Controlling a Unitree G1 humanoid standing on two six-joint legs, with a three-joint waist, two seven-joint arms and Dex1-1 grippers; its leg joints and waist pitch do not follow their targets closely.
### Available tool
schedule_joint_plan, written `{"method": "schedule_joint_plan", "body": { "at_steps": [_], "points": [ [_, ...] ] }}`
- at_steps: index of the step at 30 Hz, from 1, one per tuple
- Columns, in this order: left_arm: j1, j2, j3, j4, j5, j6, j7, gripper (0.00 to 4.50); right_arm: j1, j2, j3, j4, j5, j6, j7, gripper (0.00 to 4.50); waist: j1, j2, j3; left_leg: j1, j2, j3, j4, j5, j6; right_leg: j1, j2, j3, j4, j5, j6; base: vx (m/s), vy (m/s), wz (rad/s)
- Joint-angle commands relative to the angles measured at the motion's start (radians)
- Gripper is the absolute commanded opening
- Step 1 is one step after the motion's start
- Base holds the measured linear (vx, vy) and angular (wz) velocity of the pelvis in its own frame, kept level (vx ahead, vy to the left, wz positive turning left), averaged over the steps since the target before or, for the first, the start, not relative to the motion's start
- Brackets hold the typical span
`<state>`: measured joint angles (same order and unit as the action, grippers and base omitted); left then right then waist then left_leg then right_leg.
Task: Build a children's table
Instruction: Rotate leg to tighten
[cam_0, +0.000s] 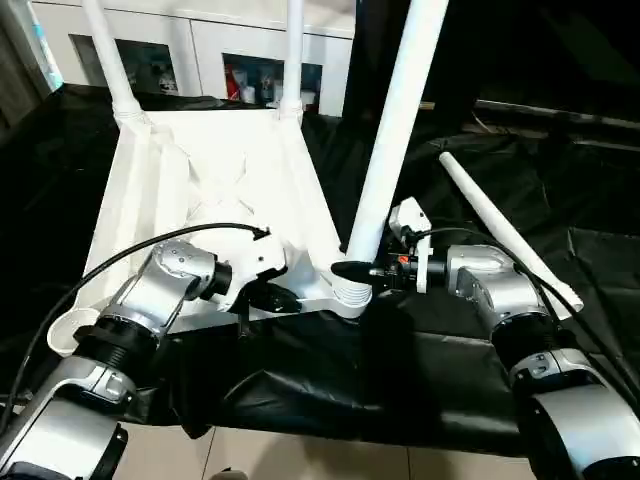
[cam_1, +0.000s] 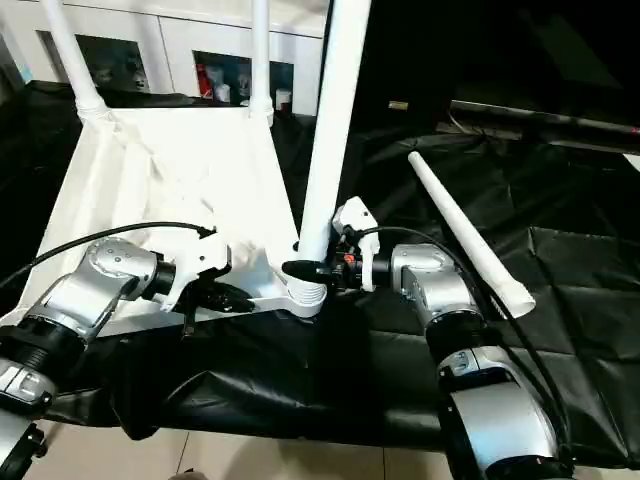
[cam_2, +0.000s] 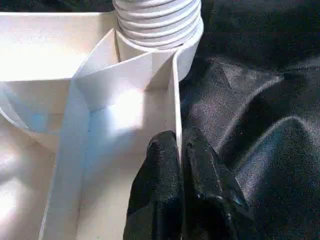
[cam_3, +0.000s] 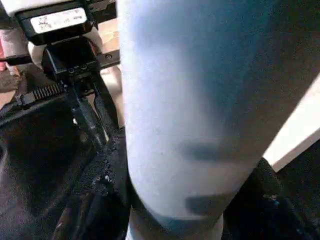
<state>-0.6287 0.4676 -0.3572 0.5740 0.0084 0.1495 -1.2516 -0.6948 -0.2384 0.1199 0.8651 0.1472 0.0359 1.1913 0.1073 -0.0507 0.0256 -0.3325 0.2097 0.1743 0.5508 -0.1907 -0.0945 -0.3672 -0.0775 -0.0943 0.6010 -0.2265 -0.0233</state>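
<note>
Left claw (cam_2: 179, 165) pinches the white ribbed plastic tabletop's (cam_0: 215, 185) rim; at 3 o'clock, right claw (cam_0: 352, 270) clamps the white tapered plastic leg (cam_0: 390, 150).

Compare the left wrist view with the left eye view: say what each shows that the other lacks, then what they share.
Left wrist view alone: up close, the left pincer pinches the thin side wall of the table top, one finger on each face, and the leg's ribbed base sits in the corner socket.

Left eye view alone: the right pincer gripping the near leg low down, two more legs standing in the far corners, a loose leg on the black cloth, and a cabinet behind.

Both: the upturned top, the near leg's base and the cloth.
</note>
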Motion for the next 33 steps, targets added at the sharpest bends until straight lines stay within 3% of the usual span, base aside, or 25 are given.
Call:
{"method": "schedule_joint_plan", "body": {
  "at_steps": [1, 4, 5, 8, 9, 11, 17, 22, 24, 26, 28, 33],
  "points": [
    [-0.043, 0.004, 0.006, -0.042, -0.019, -0.048, -0.057, 0.0, 0.118, -0.057, 0.099, 0.109, -0.163, 0.032, -0.044, 1.9, -0.003, 0.023, -0.04, 0.0, 0.037, -0.001, -0.056, -0.123, 0.023, 0.04, -0.073, 0.058, -0.047, 0.042, -0.248, 0.0, 0.0, 0.0],
    [-0.05, 0.003, 0.007, -0.028, -0.007, -0.051, -0.033, 0.0, 0.131, -0.056, 0.11, 0.094, -0.173, 0.002, -0.065, 1.9, -0.002, 0.02, -0.039, -0.001, 0.037, -0.001, -0.057, -0.136, 0.021, 0.04, -0.074, 0.059, -0.051, 0.015, -0.238, 0.0, 0.0, 0.0],
    [-0.052, 0.002, 0.009, -0.024, -0.005, -0.051, -0.024, 0.0, 0.138, -0.055, 0.111, 0.084, -0.175, -0.011, -0.074, 1.9, -0.002, 0.016, -0.038, 0.0, 0.036, 0.0, -0.058, -0.146, 0.019, 0.039, -0.074, 0.06, -0.053, -0.008, -0.231, 0.0, 0.0, 0.0],
    [-0.052, -0.001, 0.014, -0.022, -0.004, -0.052, -0.012, 0.0, 0.15, -0.051, 0.107, 0.068, -0.167, -0.031, -0.096, 1.9, -0.003, 0.018, -0.032, 0.001, 0.038, -0.004, -0.064, -0.202, 0.008, 0.034, -0.077, 0.062, -0.062, -0.109, -0.214, 0.0, 0.0, 0.0],
    [-0.052, -0.002, 0.016, -0.021, -0.004, -0.052, -0.01, 0.0, 0.158, -0.048, 0.101, 0.058, -0.159, -0.035, -0.102, 1.9, -0.003, 0.011, -0.032, 0.001, 0.038, -0.003, -0.063, -0.207, 0.009, 0.035, -0.077, 0.063, -0.065, -0.126, -0.209, 0.0, 0.0, 0.0],
    [-0.052, -0.004, 0.017, -0.021, -0.004, -0.051, -0.008, 0.0, 0.168, -0.045, 0.095, 0.044, -0.147, -0.041, -0.108, 1.9, -0.001, 0.015, -0.032, 0.002, 0.038, -0.005, -0.065, -0.214, 0.007, 0.033, -0.078, 0.065, -0.066, -0.154, -0.199, 0.0, 0.0, 0.0],
    [-0.051, -0.009, 0.022, -0.016, -0.002, -0.053, -0.002, 0.0, 0.203, -0.051, 0.075, 0.001, -0.117, -0.052, -0.116, 1.9, -0.002, 0.018, -0.035, 0.001, 0.037, -0.005, -0.062, -0.182, 0.013, 0.034, -0.074, 0.064, -0.058, -0.07, -0.211, 0.0, 0.0, 0.0],
    [-0.055, -0.012, 0.025, -0.009, 0.003, -0.046, 0.011, 0.0, 0.209, -0.045, 0.08, 0.001, -0.124, -0.048, -0.152, 1.9, -0.002, 0.017, -0.035, 0.001, 0.037, -0.005, -0.062, -0.191, 0.012, 0.034, -0.074, 0.064, -0.06, -0.084, -0.212, 0.0, 0.0, 0.0],
    [-0.064, -0.022, 0.029, 0.006, 0.012, -0.031, 0.043, 0.0, 0.195, -0.024, 0.066, 0.037, -0.139, -0.042, -0.26, 1.9, -0.003, 0.018, -0.032, 0.001, 0.037, -0.006, -0.064, -0.2, 0.005, 0.032, -0.075, 0.065, -0.062, -0.103, -0.206, 0.0, 0.0, 0.0],
    [-0.073, -0.037, 0.033, 0.024, 0.023, -0.008, 0.084, 0.0, 0.174, 0.0, 0.044, 0.084, -0.152, -0.032, -0.399, 1.9, -0.005, 0.018, -0.029, 0.003, 0.034, -0.007, -0.069, -0.237, -0.014, 0.028, -0.077, 0.066, -0.069, -0.181, -0.191, 0.0, 0.0, 0.0],
    [-0.091, -0.063, 0.04, 0.058, 0.046, 0.024, 0.167, 0.0, 0.153, 0.03, 0.007, 0.131, -0.147, -0.004, -0.558, 1.9, -0.011, 0.018, -0.024, 0.009, 0.035, -0.012, -0.072, -0.308, -0.033, 0.021, -0.083, 0.067, -0.086, -0.347, -0.153, 0.0, 0.0, 0.0],
    [-0.171, -0.199, 0.077, 0.191, 0.078, 0.12, 0.449, 0.0, 0.087, 0.14, -0.099, 0.253, -0.077, 0.083, -0.92, 1.9, -0.025, 0.017, -0.018, 0.013, 0.029, -0.02, -0.071, -0.375, -0.045, 0.007, -0.086, 0.063, -0.11, -0.526, -0.091, -0.039, -0.001, -0.01]
  ]
}}
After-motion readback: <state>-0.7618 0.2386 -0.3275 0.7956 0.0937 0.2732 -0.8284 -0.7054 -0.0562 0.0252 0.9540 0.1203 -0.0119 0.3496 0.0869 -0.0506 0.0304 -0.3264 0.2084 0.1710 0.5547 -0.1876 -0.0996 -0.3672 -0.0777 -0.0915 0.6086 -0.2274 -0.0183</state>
